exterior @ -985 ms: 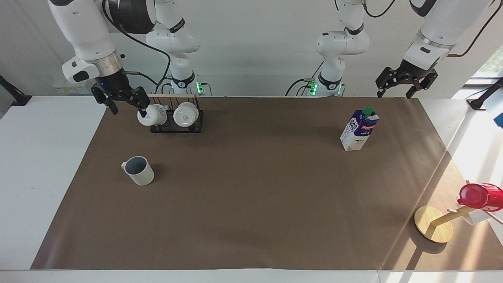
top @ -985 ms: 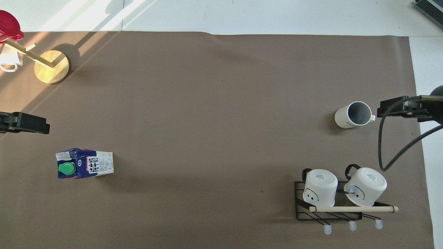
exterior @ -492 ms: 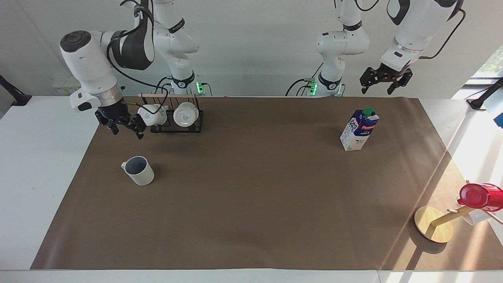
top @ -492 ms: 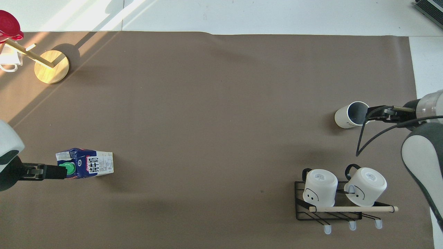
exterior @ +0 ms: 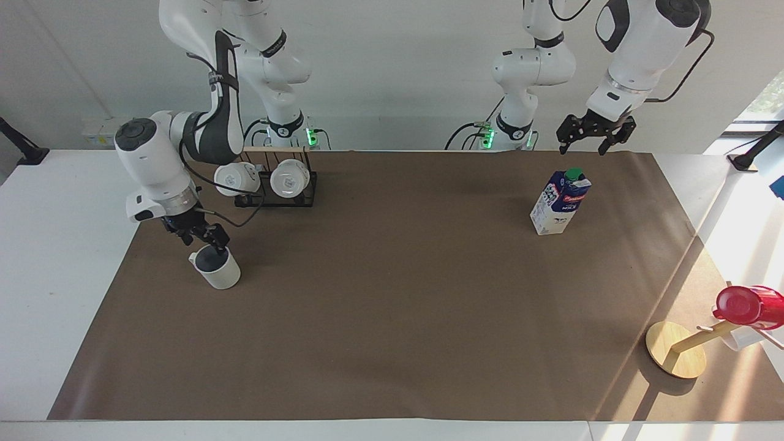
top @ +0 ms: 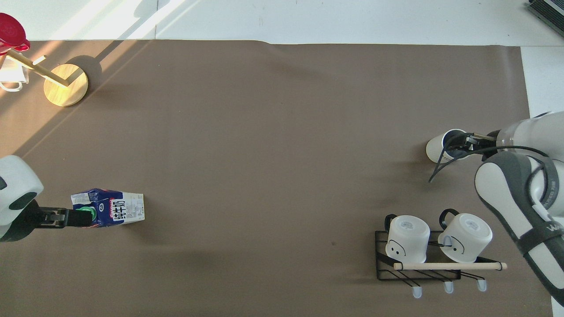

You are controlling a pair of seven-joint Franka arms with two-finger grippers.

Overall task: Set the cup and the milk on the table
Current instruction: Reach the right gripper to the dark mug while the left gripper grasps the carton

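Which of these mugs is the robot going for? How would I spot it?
Find the black wire rack holding two whiter mugs. The cup stands alone on the brown table, farther from the robots, under the right gripper. It is upright, off-white, grey-blue inside.

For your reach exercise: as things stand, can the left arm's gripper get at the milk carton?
Probably yes. The left gripper hangs above the milk carton, which stands upright alone on the brown sheet of the table, with nothing between them.

The right hand (exterior: pixel 204 241) is lowered, bent arm pointing steeply down, fingers spread; the left hand (exterior: pixel 593 133) hangs raised, fingers apart.
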